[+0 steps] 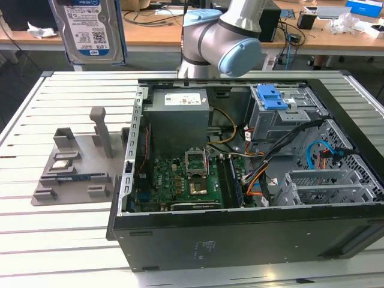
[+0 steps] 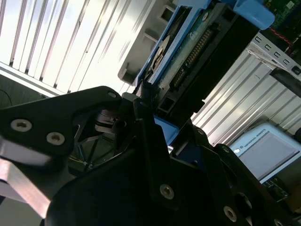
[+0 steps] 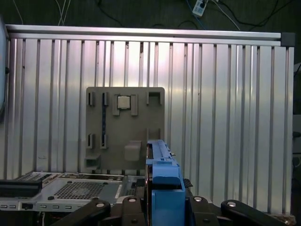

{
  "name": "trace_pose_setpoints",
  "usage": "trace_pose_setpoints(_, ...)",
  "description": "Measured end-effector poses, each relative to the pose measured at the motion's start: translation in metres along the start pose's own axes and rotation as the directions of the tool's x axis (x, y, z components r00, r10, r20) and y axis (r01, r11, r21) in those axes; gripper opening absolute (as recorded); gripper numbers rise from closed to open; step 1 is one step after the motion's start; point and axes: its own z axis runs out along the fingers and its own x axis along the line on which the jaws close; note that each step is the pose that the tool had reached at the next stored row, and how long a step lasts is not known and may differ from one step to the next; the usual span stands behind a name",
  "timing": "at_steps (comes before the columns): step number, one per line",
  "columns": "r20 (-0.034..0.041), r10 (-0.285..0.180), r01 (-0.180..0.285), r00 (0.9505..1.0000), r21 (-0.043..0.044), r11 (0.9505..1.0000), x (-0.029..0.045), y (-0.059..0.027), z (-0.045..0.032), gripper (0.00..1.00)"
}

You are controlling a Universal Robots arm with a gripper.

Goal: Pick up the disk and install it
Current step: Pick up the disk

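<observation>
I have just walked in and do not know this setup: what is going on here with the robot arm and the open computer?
The arm's gripper is shut on the disk, gripping it by its blue-railed sides and holding it up above the slatted table. In the first wrist view, the grey fixture plate lies on the table beyond it. The open computer case sits on the table, and the disk is not yet in its drive cage.

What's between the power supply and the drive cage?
In the exterior view, yellow and black cables cross the gap from power supply to drive cage.
</observation>
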Motion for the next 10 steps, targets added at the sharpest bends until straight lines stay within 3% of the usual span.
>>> trace_pose_setpoints(6,0.0000,0.000,0.000,1.0000,-0.0018,1.0000,0.0006,-0.0238,-0.0007,0.36)
trace_pose_setpoints(10,0.0000,0.000,0.000,1.0000,-0.0018,1.0000,0.0008,-0.0297,-0.0008,0.36)
